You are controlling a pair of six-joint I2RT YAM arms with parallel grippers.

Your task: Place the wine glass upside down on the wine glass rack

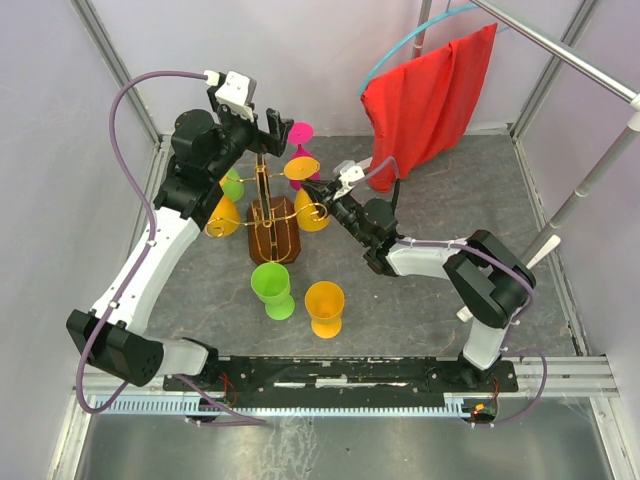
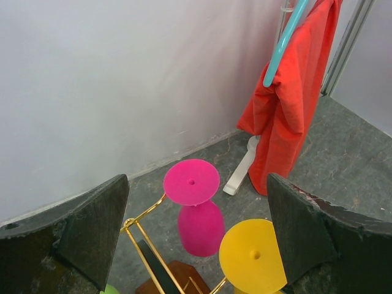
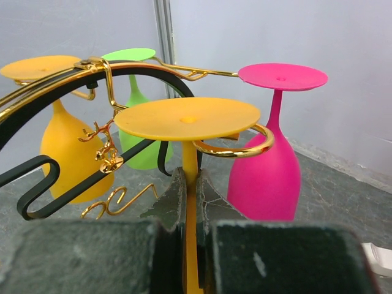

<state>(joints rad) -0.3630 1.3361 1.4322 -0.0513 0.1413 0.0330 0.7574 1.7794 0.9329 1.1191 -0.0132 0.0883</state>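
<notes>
Currently at the hanging step: the right gripper [image 3: 191, 202] has its fingers clamped on the stem of an orange wine glass [image 3: 187, 117]. The glass is upside down, its foot just over a curled gold wire arm [image 3: 245, 147] of the wine glass rack [image 1: 272, 238]. Cannot tell whether the foot already bears on the wire. The left gripper [image 1: 248, 128] hovers above the back of the rack, fingers wide apart, holding nothing.

Next move, as I judge it: settle the foot on the wire, part the fingers, and back away without nudging the neighbours.

Count — one rack, six glasses: three orange, two green, one pink.
- Four inverted at the rack: the held one, a second orange glass [image 3: 67, 141], a green glass [image 3: 142, 144], a pink glass [image 3: 266, 177].
- Two upright on the table [image 1: 420, 300]: a spare green glass [image 1: 272, 290] and a spare orange glass [image 1: 325, 308].
</notes>
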